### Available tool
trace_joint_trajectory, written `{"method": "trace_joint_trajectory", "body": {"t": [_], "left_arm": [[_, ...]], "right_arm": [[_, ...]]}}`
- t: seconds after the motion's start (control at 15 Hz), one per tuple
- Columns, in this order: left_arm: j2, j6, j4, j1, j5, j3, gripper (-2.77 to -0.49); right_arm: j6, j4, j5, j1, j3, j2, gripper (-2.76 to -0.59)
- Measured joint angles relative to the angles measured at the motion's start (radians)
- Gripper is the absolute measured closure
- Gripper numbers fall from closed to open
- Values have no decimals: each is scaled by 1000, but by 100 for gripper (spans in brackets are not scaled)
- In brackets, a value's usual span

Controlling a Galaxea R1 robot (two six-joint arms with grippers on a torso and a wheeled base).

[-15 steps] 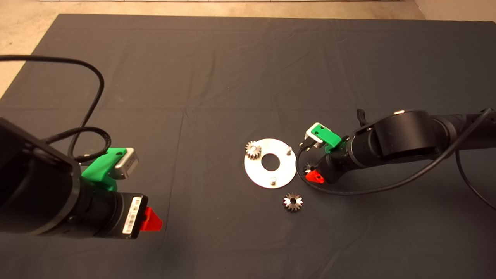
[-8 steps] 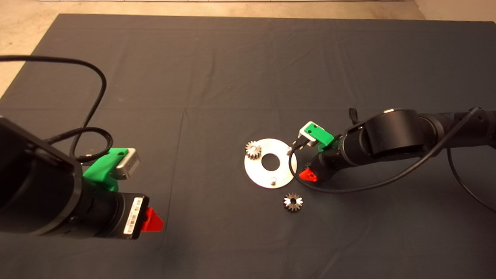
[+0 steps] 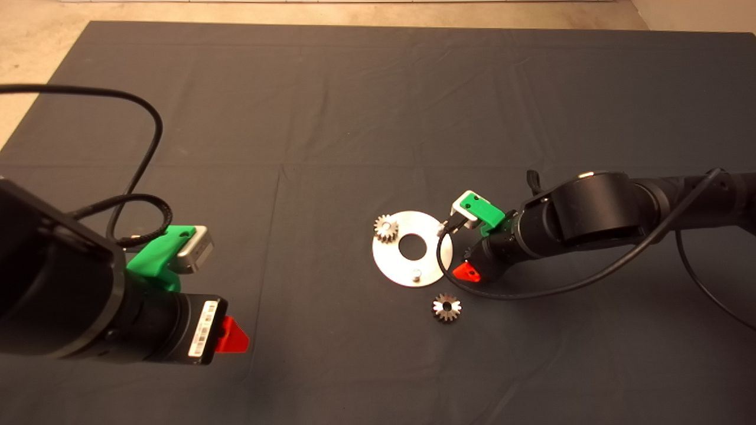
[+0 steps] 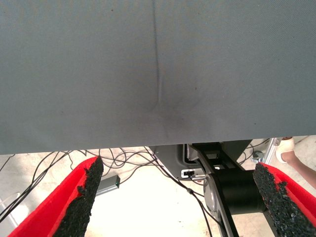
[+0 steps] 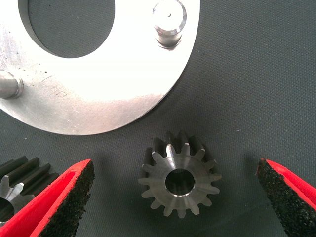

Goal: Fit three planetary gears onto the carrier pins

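The round silver disc (image 3: pixel 394 262) lies mid-mat. One planetary gear (image 3: pixel 385 228) sits on its far-left carrier pin. Two carrier pins stand bare, one at the near rim (image 3: pixel 416 274) and one at the right rim (image 3: pixel 440 228). A second gear (image 3: pixel 446 307) lies loose on the mat in front of the disc. My right gripper (image 3: pixel 468 264) hangs just right of the disc and hides the third gear in the head view. In the right wrist view that gear (image 5: pixel 178 180) lies flat on the mat between the open fingers (image 5: pixel 74 190), untouched, beside the disc (image 5: pixel 113 94) and a bare pin (image 5: pixel 169 22). My left gripper (image 3: pixel 231 336) waits open at lower left.
A black cable (image 3: pixel 531 292) from the right arm loops over the mat beside the disc. Another gear (image 5: pixel 12 182) shows partly behind the right gripper's finger. The left wrist view shows the mat edge (image 4: pixel 148 143), floor cables and a person's shoe (image 4: pixel 287 148).
The right arm has moved left towards the disc, and its gripper now covers the gear that showed beside it in the head view. The left arm has not moved.
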Motion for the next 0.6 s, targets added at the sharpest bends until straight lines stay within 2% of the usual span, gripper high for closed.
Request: {"method": "trace_joint_trajectory", "body": {"t": [0.4, 0.53, 0.6], "left_arm": [[0, 0, 0, 0, 0, 0, -217], [0, 0, 0, 0, 0, 0, -217], [0, 0, 0, 0, 0, 0, -217]], "right_arm": [[0, 0, -2, 0, 0, -9, -240], [0, 0, -2, 0, 0, -9, -225], [0, 0, -2, 0, 0, -9, -225]]}}
